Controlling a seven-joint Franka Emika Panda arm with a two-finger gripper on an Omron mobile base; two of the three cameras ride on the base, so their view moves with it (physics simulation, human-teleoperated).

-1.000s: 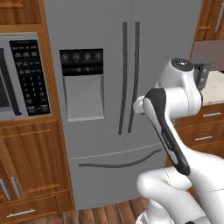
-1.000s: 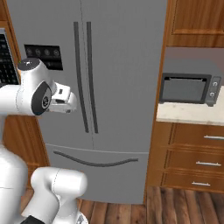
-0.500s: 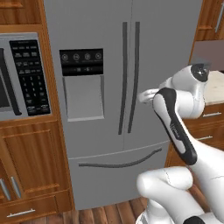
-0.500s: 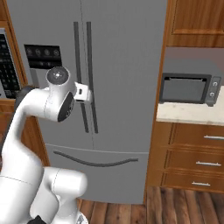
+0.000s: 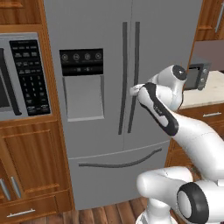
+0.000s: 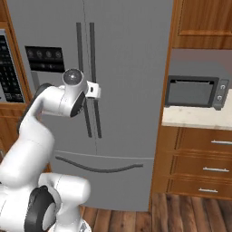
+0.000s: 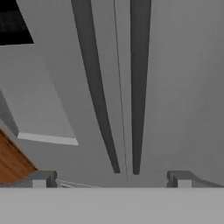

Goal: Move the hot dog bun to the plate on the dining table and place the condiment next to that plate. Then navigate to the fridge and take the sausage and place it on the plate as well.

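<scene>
The tall grey double-door fridge (image 5: 127,65) stands closed, wooden cabinets tight on both sides. To its right, a pale stone worktop (image 6: 199,117) carries a dark toaster oven (image 6: 195,91); open wooden floor (image 6: 190,213) lies below the drawers. The claw (image 7: 111,178) has its fingers wide apart, holding nothing, just before the two long dark vertical door handles (image 7: 116,87) near their middle. Both handles and the door seam lie between the fingertips (image 7: 40,179) in the hand view. In the base views, the claw (image 6: 93,89) sits right at the handles.
</scene>
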